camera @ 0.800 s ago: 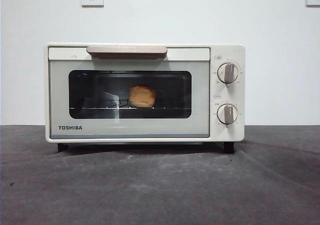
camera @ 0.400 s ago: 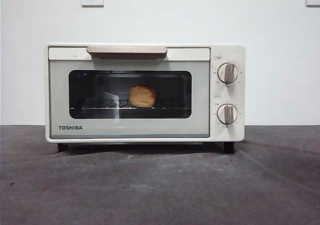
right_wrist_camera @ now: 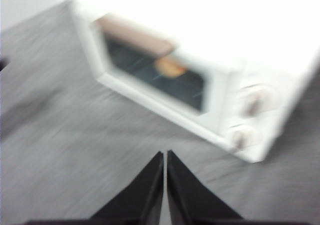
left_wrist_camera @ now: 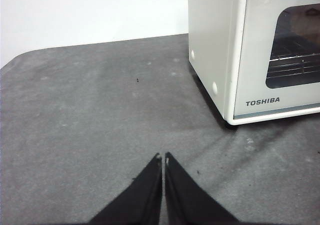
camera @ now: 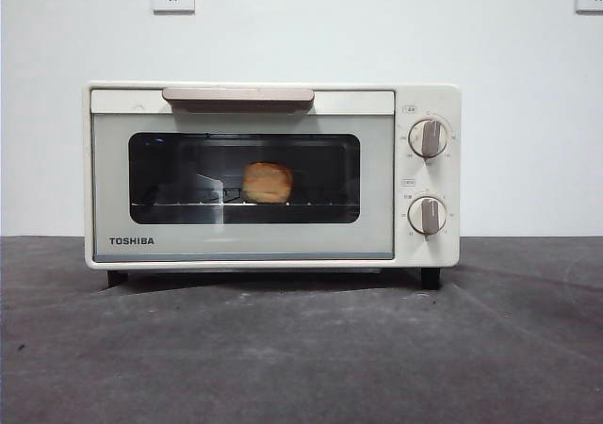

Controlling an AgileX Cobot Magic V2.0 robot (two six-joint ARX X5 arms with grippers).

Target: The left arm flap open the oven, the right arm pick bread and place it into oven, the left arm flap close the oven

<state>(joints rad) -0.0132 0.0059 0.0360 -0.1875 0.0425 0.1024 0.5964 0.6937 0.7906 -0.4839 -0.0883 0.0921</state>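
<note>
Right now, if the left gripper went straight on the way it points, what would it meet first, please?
Probably nothing soon: the left gripper, jaws shut, points along the bare grey table toward the white wall. The oven stands off to one side; depth is hard to judge.

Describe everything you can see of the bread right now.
The bread is a small golden-orange loaf with a lumpy crust, resting on the wire rack inside the oven. It sits near the middle of the dark glass window, behind the shut door. Neither gripper touches it.
</note>
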